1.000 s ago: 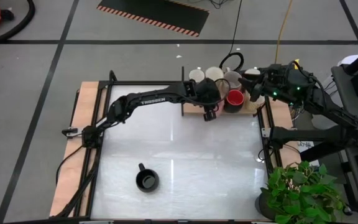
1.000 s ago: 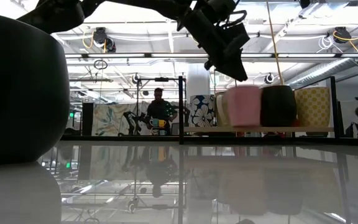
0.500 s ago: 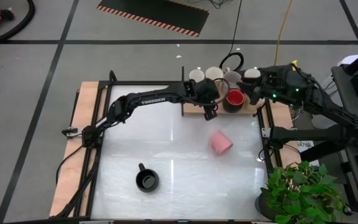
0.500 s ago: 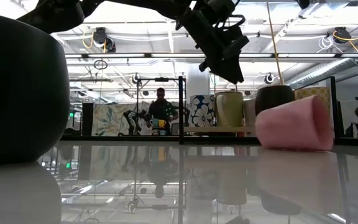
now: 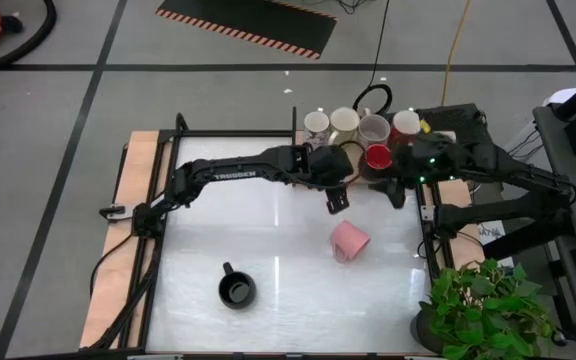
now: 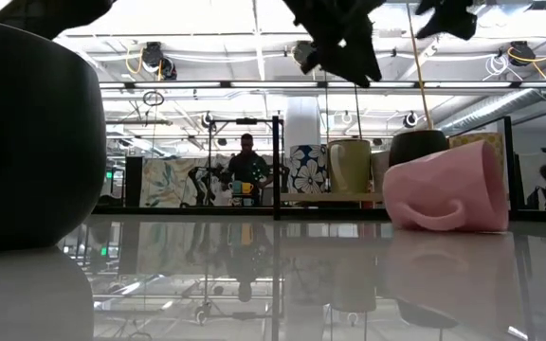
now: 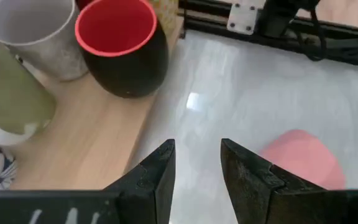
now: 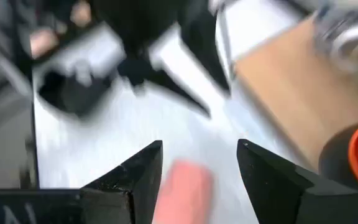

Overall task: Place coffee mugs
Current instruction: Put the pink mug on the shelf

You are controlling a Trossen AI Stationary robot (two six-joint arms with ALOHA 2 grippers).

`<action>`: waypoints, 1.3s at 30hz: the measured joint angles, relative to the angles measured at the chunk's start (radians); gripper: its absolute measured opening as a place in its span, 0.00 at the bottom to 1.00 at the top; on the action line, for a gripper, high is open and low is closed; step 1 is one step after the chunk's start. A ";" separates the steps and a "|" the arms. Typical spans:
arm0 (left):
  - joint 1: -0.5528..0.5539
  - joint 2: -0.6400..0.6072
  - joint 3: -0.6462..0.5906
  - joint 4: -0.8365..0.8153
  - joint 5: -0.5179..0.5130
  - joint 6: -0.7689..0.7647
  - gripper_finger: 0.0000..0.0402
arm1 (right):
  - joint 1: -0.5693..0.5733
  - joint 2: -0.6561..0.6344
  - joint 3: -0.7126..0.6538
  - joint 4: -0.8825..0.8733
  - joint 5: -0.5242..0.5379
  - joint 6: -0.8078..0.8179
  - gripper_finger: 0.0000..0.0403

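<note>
A pink mug (image 5: 349,240) (image 6: 448,194) lies on its side on the white table, right of centre, its handle (image 6: 434,213) toward the near edge. My left gripper (image 5: 336,203) (image 7: 197,149) hangs open above the table, just beyond the pink mug (image 7: 300,155), with nothing between its fingers. My right gripper (image 5: 396,195) (image 8: 199,149) is open too, in the air to the right of it, pointing down toward the pink mug (image 8: 182,183). Several mugs (image 5: 344,120) stand on a wooden board (image 7: 86,137) at the far right, among them a black one with a red inside (image 7: 126,53). Another black mug (image 5: 236,290) stands upright near left.
A black frame rail (image 5: 423,215) runs along the table's right edge, with a potted plant (image 5: 483,305) at the near right corner. The near-left black mug (image 6: 27,133) stands right in front of the low camera. Bare white tabletop (image 5: 268,230) lies between the two mugs.
The pink mug has come off the wooden board, fallen onto the table on its side, and rolled a little toward the near edge, turning its handle that way. My left gripper has risen and drawn toward the near edge. My right gripper has swung from behind the mugs toward the table, tipping downward.
</note>
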 joint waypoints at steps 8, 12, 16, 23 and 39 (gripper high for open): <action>-0.029 -0.099 -0.001 -0.296 -0.263 -0.086 0.33 | 0.084 0.041 -0.104 -0.075 -0.154 -0.206 0.50; -0.027 -0.145 0.000 -0.414 -0.321 -0.094 0.33 | 0.120 0.038 -0.224 -0.044 -0.230 -0.209 0.50; -0.028 -0.166 0.000 -0.533 -0.387 -0.111 0.33 | 0.168 0.037 -0.321 -0.035 -0.253 -0.204 0.50; -0.023 -0.170 -0.002 -0.641 -0.428 -0.179 0.33 | 0.289 0.037 -0.450 0.204 -0.221 -0.159 0.50; -0.033 -0.176 -0.001 -0.678 -0.348 -0.174 0.33 | 0.554 0.037 -0.575 0.403 0.193 -0.195 0.50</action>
